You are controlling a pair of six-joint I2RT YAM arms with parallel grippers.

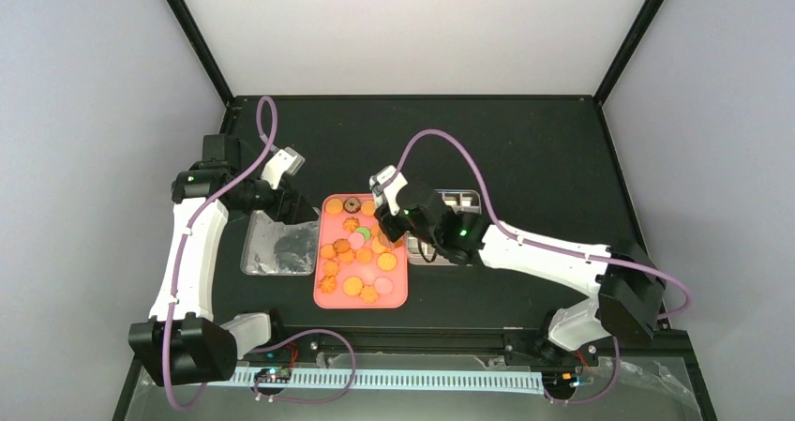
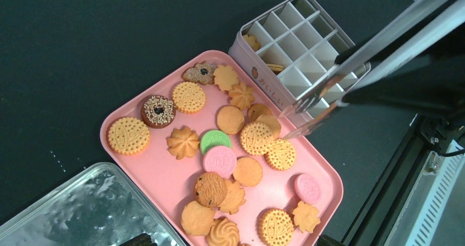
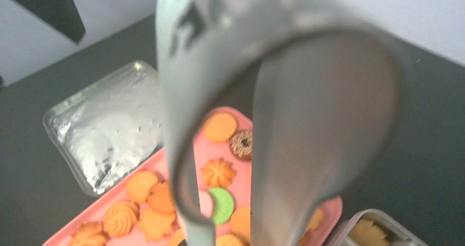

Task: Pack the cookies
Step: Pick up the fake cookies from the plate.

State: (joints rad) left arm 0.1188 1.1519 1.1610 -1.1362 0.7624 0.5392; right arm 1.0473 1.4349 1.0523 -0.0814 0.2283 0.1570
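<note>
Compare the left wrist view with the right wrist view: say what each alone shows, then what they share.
Left wrist only: the bulk of the white tin with its grid of dividers, most cells empty, and the working tips of the tongs. Right wrist only: the tongs' looped handle end, close up and blurred, filling much of the frame. Both: the pink tray, the green cookie, the sprinkled brown ring and the shiny silver tray.

tray [image 2: 159,172]: smooth pink plastic; tongs [image 2: 378,45]: polished metal; lid [image 2: 82,213]: glossy dimpled metal; table [image 2: 82,38]: matt black; cookies [image 2: 230,119]: matt, embossed

Right claw [image 1: 394,201] tight on tongs [image 2: 351,57]
</note>
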